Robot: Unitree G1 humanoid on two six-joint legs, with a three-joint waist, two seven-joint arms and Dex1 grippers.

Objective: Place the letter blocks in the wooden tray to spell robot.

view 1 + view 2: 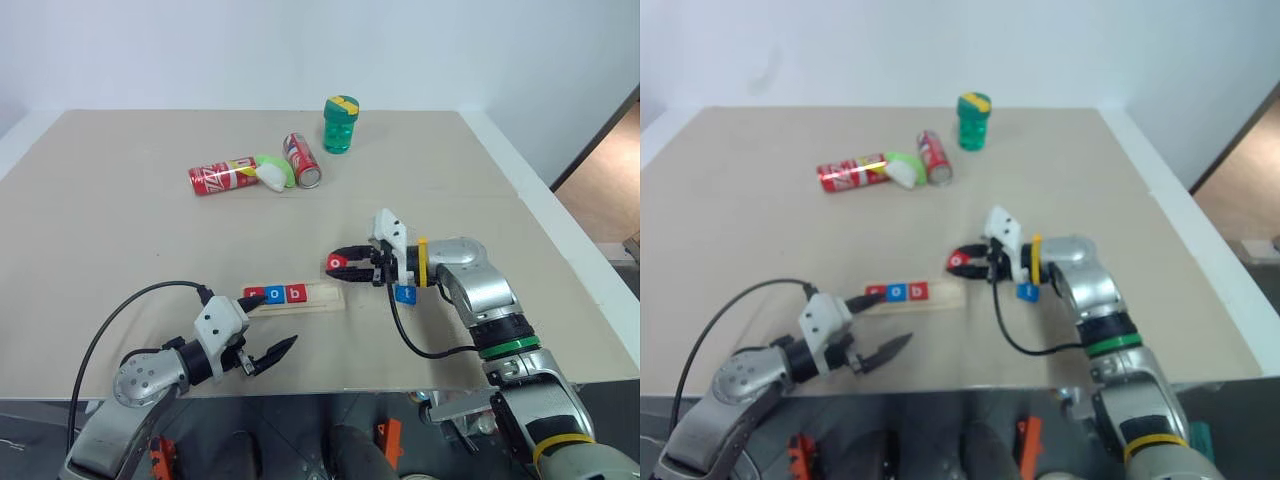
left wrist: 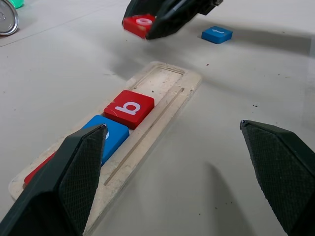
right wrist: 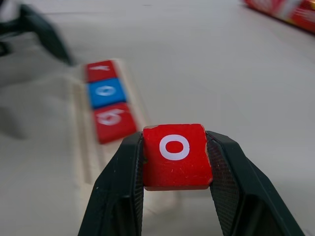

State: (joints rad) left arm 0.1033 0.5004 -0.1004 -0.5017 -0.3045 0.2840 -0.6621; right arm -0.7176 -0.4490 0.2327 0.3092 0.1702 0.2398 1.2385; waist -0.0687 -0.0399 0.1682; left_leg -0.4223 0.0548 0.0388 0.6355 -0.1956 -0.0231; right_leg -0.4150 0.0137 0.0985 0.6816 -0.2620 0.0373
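The left gripper (image 1: 268, 357) hangs over the near edge of the beige table (image 1: 120, 230), left of the middle, its two black fingers spread wide with nothing between them. It points toward the long pale wooden tray (image 1: 318, 297), which lies just beyond it, a little in from that near edge and roughly parallel to it.

Three flat square letter tiles sit side by side in the tray's left part: a red "r" tile (image 1: 254, 296) at the left end, a blue "o" tile (image 1: 274, 295) next to it, and a red "b" tile (image 1: 295, 293) after that. The right part of the tray is bare wood.

Just past the tray's right end, the right gripper (image 1: 338, 266) is raised above the table, pointing left. Its black fingers are closed on the two sides of a red "o" tile (image 3: 175, 156), letter face up, clear of the surface. A blue tile with a white letter (image 1: 404, 293) lies flat on the table under the right wrist, to the right of the tray and apart from it.

Toward the far edge, well apart from the tray, lie a red soda can on its side (image 1: 222, 177), a green-and-white object (image 1: 272, 172) touching it, a second red soda can (image 1: 301, 160), and an upright green container with a yellow-and-green lid (image 1: 340, 125).
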